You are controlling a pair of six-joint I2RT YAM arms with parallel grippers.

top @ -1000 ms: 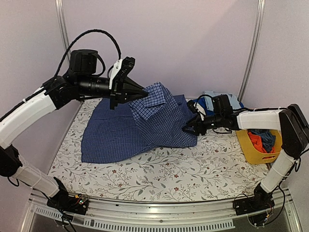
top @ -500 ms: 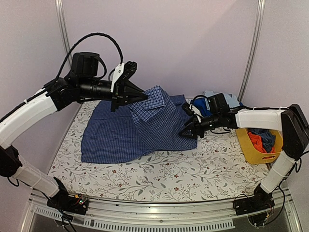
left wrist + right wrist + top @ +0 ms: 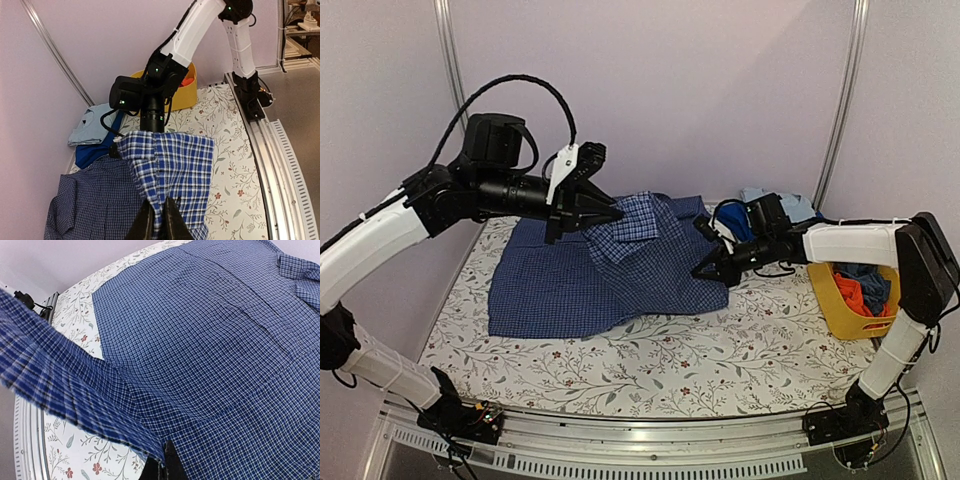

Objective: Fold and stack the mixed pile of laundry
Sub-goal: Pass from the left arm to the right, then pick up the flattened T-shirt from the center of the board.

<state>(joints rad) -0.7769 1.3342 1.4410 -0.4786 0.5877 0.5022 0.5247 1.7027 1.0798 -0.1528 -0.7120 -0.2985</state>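
The right gripper [image 3: 705, 268] had just clamped the checked cloth's [image 3: 638, 222] edge. The left gripper [image 3: 617, 212] pinched its raised end, so folding could start.

Yellow plastic basket [image 3: 842, 318] at 3 o'clock on the table, white floral-print table cover [image 3: 670, 360] spread across the middle, ribbed aluminium rail [image 3: 650, 447] along the 6 o'clock edge, metal upright [image 3: 447, 45] at 11 o'clock, second upright [image 3: 843, 95] at 1 o'clock, plain lilac wall [image 3: 700, 90] at 12 o'clock.

Blue check shirt [image 3: 555, 290] spread flat; plaid cloth [image 3: 632, 225] lifted above.
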